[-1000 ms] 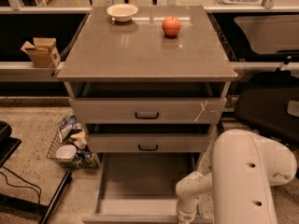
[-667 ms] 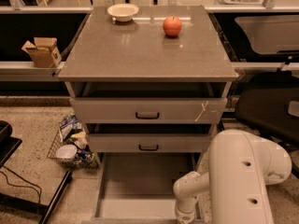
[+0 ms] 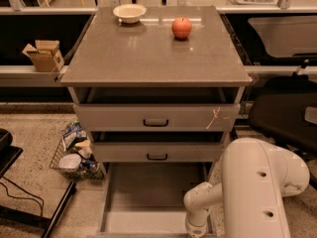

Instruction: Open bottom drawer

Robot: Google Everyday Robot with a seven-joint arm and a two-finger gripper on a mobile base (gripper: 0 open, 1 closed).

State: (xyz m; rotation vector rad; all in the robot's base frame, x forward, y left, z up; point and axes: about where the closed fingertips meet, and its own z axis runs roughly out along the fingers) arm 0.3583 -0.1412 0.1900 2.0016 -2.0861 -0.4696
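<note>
The bottom drawer (image 3: 148,192) is sitting well pulled out beneath the middle drawer (image 3: 157,151), showing its grey interior, with its long axis running left to right. The gripper (image 3: 197,230) is hanging at the view's lower edge, over the drawer's front rail right of centre and mostly cut off, so I am not telling whether it is open or closed; any further pull is pointing straight toward the camera

No readable text, label, brand or number anywhere. Cardboard box (image 3: 43,55): printed marks on its right side, too small to read. Packets in the wire basket (image 3: 74,155): print too small to read. Gripper out of view, beyond the frame's lower edge, below the white arm (image 3: 199,214) at the bottom drawer (image 3: 148,192).
</note>
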